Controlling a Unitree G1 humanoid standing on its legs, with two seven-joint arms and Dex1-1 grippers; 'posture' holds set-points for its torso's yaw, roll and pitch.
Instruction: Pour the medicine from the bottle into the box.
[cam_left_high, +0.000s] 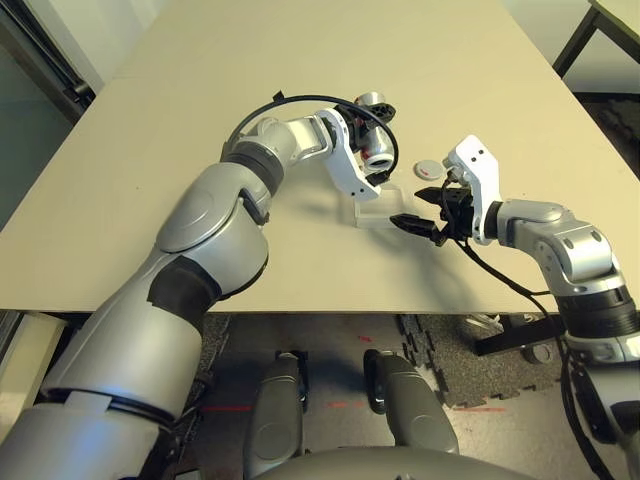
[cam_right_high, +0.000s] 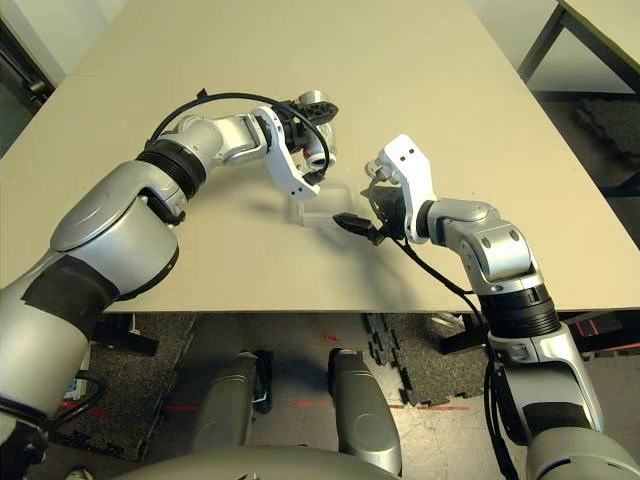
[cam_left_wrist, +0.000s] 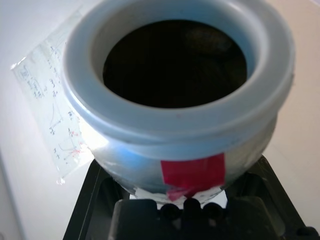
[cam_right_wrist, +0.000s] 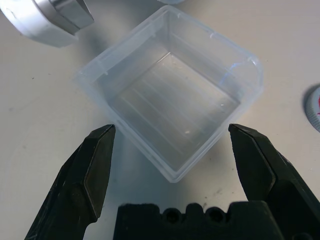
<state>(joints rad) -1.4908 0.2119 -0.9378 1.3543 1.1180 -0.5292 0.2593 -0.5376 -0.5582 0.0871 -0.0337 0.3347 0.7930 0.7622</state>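
The left pincer (cam_left_wrist: 175, 215) grips the open bottle (cam_left_wrist: 192, 135) — red stripe on its label — while the right pincer (cam_right_wrist: 172, 130) stands open near the empty box (cam_right_wrist: 172, 105).

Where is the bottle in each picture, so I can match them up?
Left eye view: bottle right of centre, in the upper half.
Right eye view: near the middle, in the upper half.
Left wrist view: large, across the upper middle, its open mouth facing the camera.
Right wrist view: probably the pale sliver at the top edge, just beyond the clear box.
Shared landmark: the beige tabletop.
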